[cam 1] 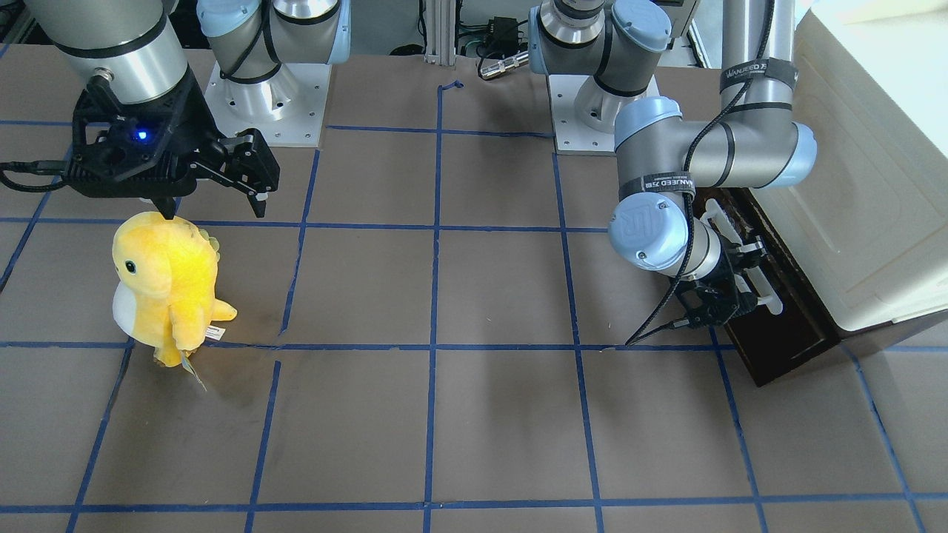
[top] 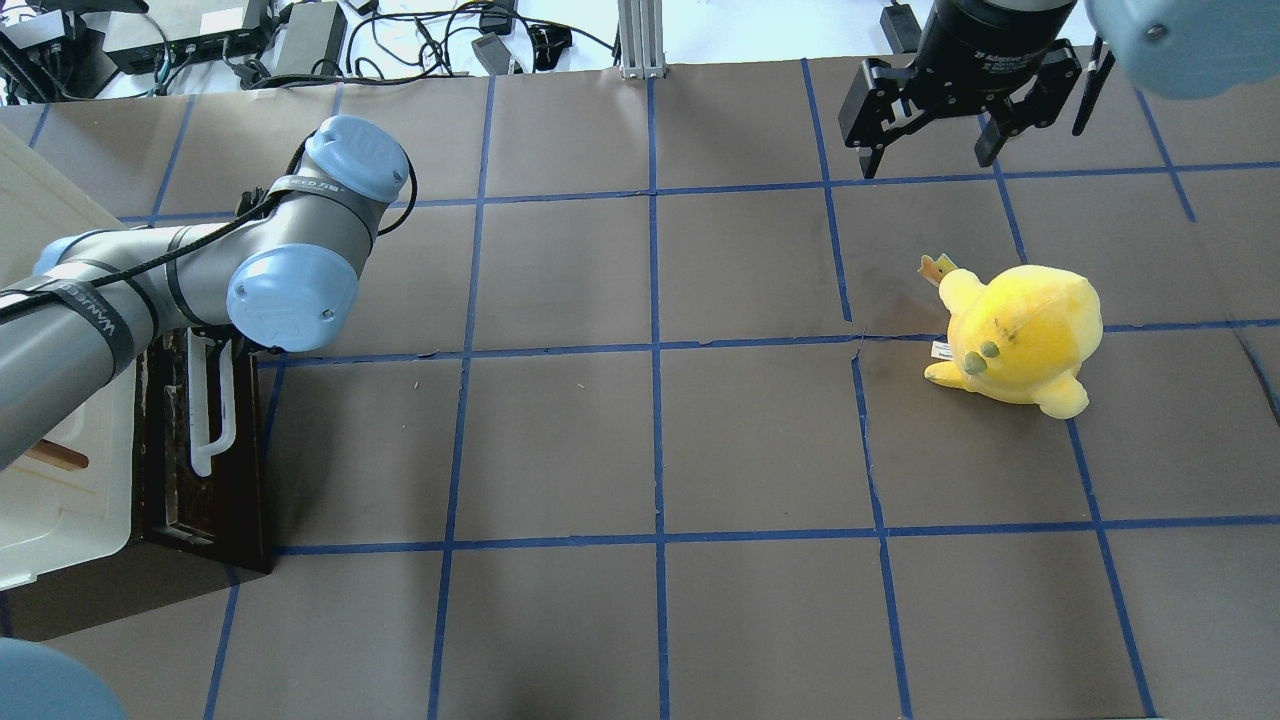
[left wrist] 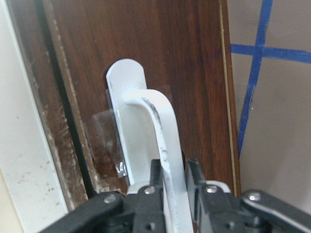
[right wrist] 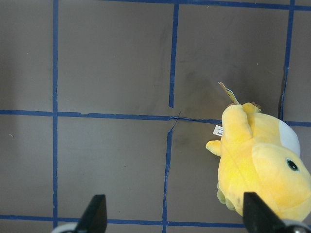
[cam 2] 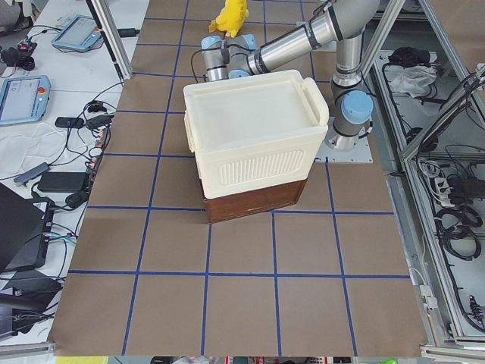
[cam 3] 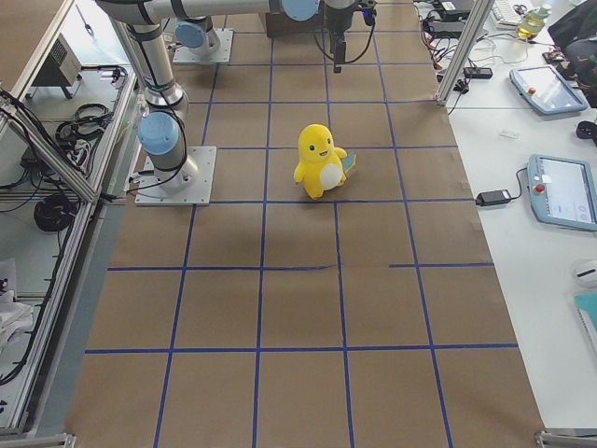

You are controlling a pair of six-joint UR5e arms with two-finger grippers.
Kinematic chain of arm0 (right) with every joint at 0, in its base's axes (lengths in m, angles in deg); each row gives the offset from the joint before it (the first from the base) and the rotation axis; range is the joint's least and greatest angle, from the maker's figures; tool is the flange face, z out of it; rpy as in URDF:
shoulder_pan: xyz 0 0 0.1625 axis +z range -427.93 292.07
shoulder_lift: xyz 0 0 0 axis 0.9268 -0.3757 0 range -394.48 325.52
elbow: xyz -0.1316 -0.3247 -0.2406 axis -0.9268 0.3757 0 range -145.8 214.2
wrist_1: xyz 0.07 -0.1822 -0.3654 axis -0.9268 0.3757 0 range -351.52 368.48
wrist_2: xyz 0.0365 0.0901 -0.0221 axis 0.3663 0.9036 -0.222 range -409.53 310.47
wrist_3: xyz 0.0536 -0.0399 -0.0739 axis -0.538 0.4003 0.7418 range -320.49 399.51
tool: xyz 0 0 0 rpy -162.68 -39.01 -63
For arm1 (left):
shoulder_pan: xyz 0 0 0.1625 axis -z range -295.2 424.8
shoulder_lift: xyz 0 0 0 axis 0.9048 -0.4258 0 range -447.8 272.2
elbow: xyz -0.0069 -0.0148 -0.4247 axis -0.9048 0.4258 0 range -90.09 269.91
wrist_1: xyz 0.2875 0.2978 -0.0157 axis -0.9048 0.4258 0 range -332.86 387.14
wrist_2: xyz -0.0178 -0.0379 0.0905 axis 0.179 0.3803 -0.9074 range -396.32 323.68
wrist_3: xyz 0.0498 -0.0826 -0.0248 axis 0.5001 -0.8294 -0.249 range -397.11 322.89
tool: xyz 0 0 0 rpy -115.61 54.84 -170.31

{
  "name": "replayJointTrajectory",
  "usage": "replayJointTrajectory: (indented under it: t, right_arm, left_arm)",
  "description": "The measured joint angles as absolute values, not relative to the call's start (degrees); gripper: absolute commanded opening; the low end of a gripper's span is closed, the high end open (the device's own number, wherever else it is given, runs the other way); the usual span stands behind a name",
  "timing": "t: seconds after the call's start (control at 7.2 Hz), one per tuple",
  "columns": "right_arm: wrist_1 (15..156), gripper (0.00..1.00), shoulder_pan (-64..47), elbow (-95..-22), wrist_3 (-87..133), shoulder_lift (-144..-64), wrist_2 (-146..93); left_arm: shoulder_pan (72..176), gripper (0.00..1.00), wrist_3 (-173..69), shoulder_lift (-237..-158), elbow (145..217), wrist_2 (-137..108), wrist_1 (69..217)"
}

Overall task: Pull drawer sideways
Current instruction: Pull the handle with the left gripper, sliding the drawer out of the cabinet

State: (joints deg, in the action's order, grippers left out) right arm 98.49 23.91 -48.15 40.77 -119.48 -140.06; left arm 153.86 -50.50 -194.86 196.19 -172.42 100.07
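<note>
Fingers of my left gripper (left wrist: 171, 187) pinch the smooth white bar handle (left wrist: 163, 145) of the scuffed dark-brown wooden drawer (left wrist: 160, 63) at the table's left edge; my right gripper (right wrist: 172, 213) gapes wide, holding nothing.

A yellow plush toy (cam 1: 169, 285) with a white belly stands upright on the brown desk (cam 1: 474, 414), which is marked into squares by blue tape lines (cam 1: 437, 296). Taking the toy as the landmark, a small paper tag (right wrist: 219, 130) hangs at its side, and a tape crossing lies just beside its feet. A cream-white cabinet (cam 2: 254, 136) sits well apart from the toy, at the far end of the desk, with cables and power bricks (top: 300, 35) beyond the desk edge
</note>
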Motion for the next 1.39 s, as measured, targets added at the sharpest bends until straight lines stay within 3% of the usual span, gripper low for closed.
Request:
replayJointTrajectory:
  t: [1.39]
  right_arm:
    - [98.5, 1.00, 23.9, -48.1, 40.7, -119.5, -140.1]
  left_arm:
    - [159.1, 0.28, -50.6, -195.3, 193.2, -169.0, 100.2]
